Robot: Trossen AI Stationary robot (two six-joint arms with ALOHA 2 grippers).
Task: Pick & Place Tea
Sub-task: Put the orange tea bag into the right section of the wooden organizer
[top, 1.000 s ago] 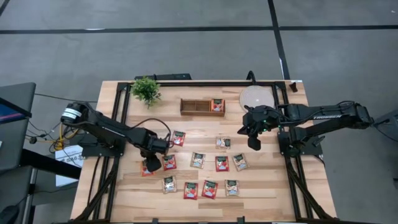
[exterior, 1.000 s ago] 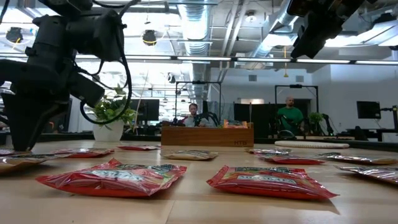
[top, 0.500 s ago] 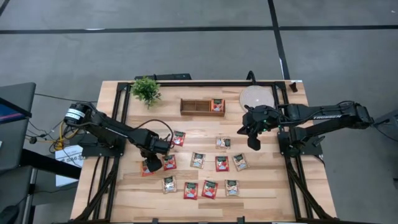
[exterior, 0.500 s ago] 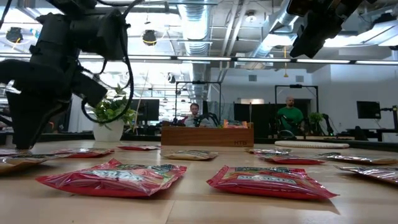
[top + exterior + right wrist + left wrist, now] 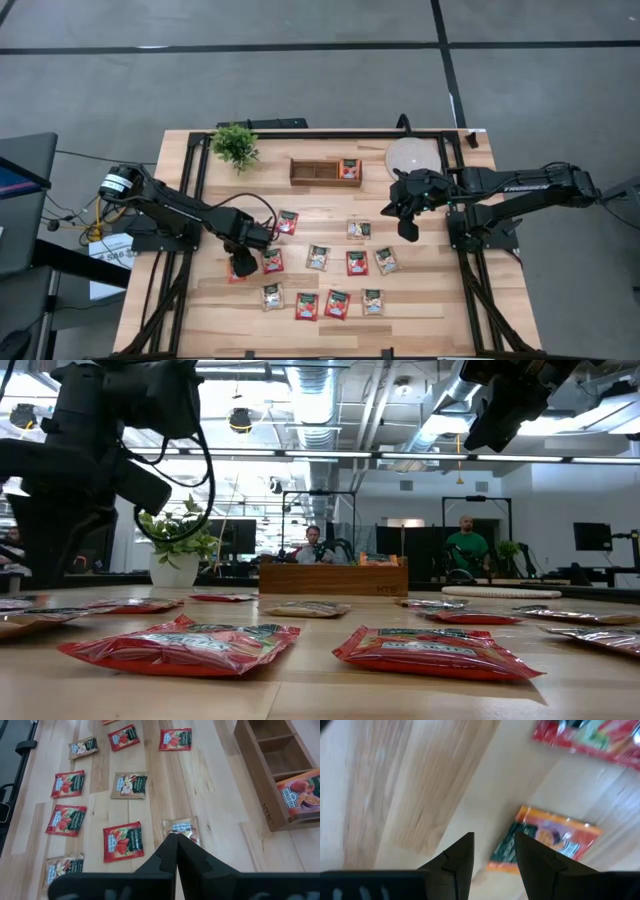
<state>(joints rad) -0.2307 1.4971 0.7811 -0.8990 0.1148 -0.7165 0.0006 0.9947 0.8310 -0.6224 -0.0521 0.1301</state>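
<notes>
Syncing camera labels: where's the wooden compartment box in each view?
High: wooden box, upper centre.
Low: centre, far back.
Left wrist: not in it.
Right wrist: in view, cut by the frame's edge.
Shared landmark: the orange sachet in its end compartment.

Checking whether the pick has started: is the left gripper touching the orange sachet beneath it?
Apart. In the left wrist view the left gripper has open fingers with bare wood between their tips, and the orange sachet lies beyond them, unpinched.
</notes>
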